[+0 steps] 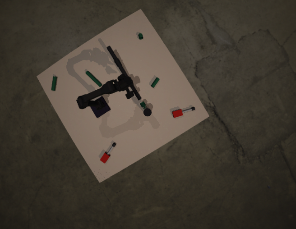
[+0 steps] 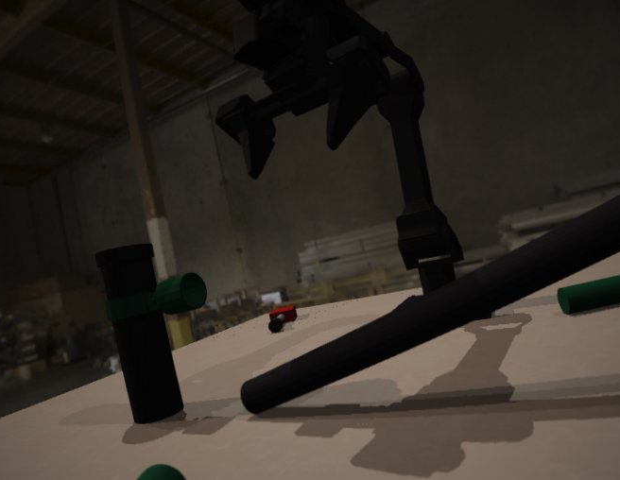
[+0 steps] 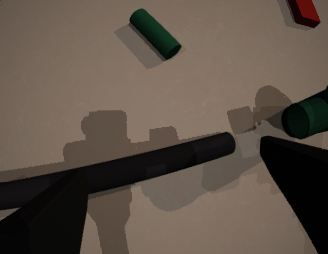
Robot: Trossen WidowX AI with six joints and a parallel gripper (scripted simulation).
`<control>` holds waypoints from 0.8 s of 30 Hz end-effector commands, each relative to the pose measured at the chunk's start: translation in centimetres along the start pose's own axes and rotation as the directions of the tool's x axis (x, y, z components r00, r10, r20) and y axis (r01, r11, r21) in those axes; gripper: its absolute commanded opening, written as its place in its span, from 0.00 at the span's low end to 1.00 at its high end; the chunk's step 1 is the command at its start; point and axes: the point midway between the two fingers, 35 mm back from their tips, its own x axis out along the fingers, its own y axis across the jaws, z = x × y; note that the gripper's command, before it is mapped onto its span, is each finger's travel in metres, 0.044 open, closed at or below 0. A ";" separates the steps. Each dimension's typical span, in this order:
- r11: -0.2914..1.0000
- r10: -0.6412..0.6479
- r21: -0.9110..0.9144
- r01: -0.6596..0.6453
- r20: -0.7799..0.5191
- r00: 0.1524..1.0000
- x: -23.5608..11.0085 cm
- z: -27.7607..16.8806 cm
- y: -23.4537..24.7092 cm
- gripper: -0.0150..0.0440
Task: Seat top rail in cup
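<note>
The black rail [image 1: 136, 93] [image 2: 404, 333] [image 3: 145, 165] slopes down toward the big post, its cut end low at the table and outside the cup. The green rail-end cup [image 1: 142, 104] [image 2: 168, 295] [image 3: 317, 116] hangs on the brace band [image 2: 129, 305], up below the cap of the black post [image 1: 147, 112] [image 2: 147, 361]. The cup's mouth faces the rail side and is empty. My gripper [image 1: 126, 85] [image 2: 293, 161] [image 3: 175, 162] is open and empty, above the rail, with its fingers apart and not touching it. The loop cap is too dark to make out.
Green tubes lie on the board [image 1: 153, 140]: one short [image 1: 155, 82] [image 3: 155, 34], one long [image 1: 93, 78] [image 2: 594, 294], one at the left edge [image 1: 54, 83]. A small green piece [image 1: 140, 36] lies at the back. Two red-ended tools [image 1: 177, 113] [image 1: 104, 158] lie near the edges.
</note>
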 end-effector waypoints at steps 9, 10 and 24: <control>0.824 0.011 -0.555 -0.119 -0.194 0.981 3.3 -1.2 0.9 1.00; 0.762 0.012 -0.629 -0.154 -0.224 0.974 3.8 -1.4 1.1 1.00; -0.092 0.010 -0.865 -0.494 -0.497 0.868 8.4 -3.9 2.4 1.00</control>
